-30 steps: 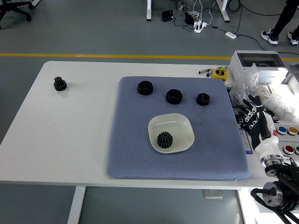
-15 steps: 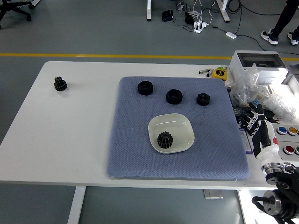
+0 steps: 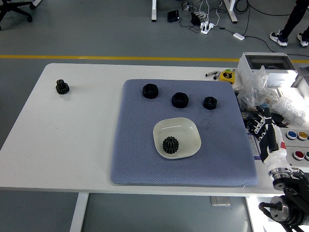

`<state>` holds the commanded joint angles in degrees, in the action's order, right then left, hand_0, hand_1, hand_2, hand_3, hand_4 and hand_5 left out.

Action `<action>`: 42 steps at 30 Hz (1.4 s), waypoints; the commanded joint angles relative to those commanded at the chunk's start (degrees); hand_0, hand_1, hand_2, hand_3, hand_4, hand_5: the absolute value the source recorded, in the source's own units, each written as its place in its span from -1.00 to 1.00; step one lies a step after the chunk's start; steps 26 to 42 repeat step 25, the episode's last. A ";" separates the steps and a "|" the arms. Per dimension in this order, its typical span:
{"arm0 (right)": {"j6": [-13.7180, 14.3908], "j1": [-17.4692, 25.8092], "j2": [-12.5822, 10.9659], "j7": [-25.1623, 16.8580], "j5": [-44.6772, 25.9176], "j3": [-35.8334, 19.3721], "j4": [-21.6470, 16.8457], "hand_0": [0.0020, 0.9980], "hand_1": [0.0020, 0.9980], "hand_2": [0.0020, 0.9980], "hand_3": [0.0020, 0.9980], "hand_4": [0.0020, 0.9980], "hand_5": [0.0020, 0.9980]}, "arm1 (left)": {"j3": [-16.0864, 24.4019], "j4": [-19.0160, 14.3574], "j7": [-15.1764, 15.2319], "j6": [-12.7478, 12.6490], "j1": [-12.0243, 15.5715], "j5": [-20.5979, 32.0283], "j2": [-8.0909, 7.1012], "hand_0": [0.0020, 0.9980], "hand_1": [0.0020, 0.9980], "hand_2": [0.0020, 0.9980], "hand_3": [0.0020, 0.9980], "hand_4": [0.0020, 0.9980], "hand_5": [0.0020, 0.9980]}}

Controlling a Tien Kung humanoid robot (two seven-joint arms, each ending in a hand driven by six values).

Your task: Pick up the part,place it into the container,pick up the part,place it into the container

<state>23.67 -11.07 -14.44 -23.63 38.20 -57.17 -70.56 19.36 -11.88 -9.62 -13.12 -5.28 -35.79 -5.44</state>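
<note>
A white square dish [image 3: 177,137] sits on the blue mat [image 3: 140,150] with one black gear [image 3: 170,144] inside it. Three black nut-like parts lie in a row on the mat's far side: left [image 3: 150,90], middle [image 3: 179,100], right [image 3: 209,102]. Another black gear [image 3: 62,86] lies alone on the white table at the far left. My right hand [image 3: 264,124] is at the mat's right edge, fingers relaxed and empty, well right of the dish. My left arm is out of view.
Clear plastic bags [image 3: 263,94] and a grey box [image 3: 267,63] crowd the table's right back corner. Coloured buttons [image 3: 299,136] sit at the right edge. A yellow tape measure [image 3: 226,76] and pens lie behind the mat. A person's feet [image 3: 287,36] show at top right.
My right hand has barely moved and is still at the mat's right edge. The parts and dish have not moved.
</note>
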 joint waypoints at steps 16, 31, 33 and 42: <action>-0.13 0.22 0.24 -0.14 -0.59 -1.39 0.35 0.72 0.66 0.72 0.81 1.00 1.00 | -0.35 -0.08 0.10 0.08 -0.08 0.44 -0.03 0.44 0.42 0.53 0.23 0.36 0.17; -0.22 0.19 0.47 -0.16 -0.71 -1.25 0.51 0.72 0.66 0.72 0.81 1.00 1.00 | -0.40 -0.10 0.10 0.09 -0.14 0.46 -0.10 0.44 0.42 0.54 0.23 0.36 0.17; -0.22 0.19 0.47 -0.16 -0.71 -1.25 0.51 0.72 0.66 0.72 0.81 1.00 1.00 | -0.40 -0.10 0.10 0.09 -0.14 0.46 -0.10 0.44 0.42 0.54 0.23 0.36 0.17; -0.22 0.19 0.47 -0.16 -0.71 -1.25 0.51 0.72 0.66 0.72 0.81 1.00 1.00 | -0.40 -0.10 0.10 0.09 -0.14 0.46 -0.10 0.44 0.42 0.54 0.23 0.36 0.17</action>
